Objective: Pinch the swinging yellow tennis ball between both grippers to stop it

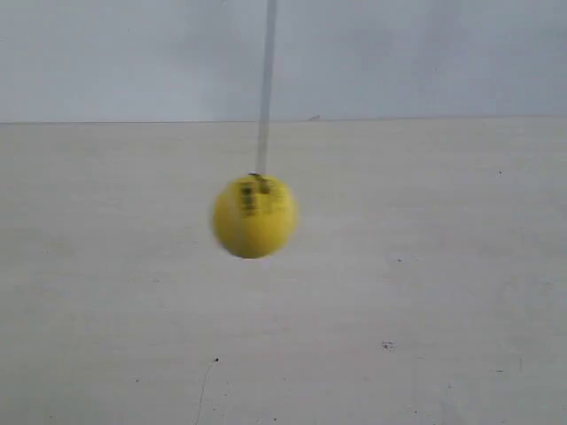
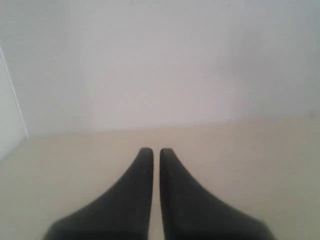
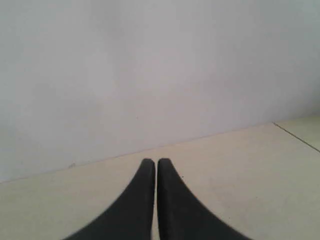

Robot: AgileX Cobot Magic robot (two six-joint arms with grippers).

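Observation:
The yellow tennis ball (image 1: 254, 216) hangs in mid-air on a thin string (image 1: 266, 88) over the pale table, blurred by motion, with dark print near its top. Neither gripper appears in the exterior view. In the left wrist view my left gripper (image 2: 156, 151) is shut, its two black tapered fingers nearly touching with nothing between them. My right gripper (image 3: 156, 162) in the right wrist view is likewise shut and empty. The ball shows in neither wrist view.
The pale beige table (image 1: 425, 292) stretches to a light grey wall (image 1: 425, 53) behind. A thin seam or edge line (image 3: 297, 136) crosses the table in the right wrist view. A wall corner line (image 2: 14, 95) runs down in the left wrist view.

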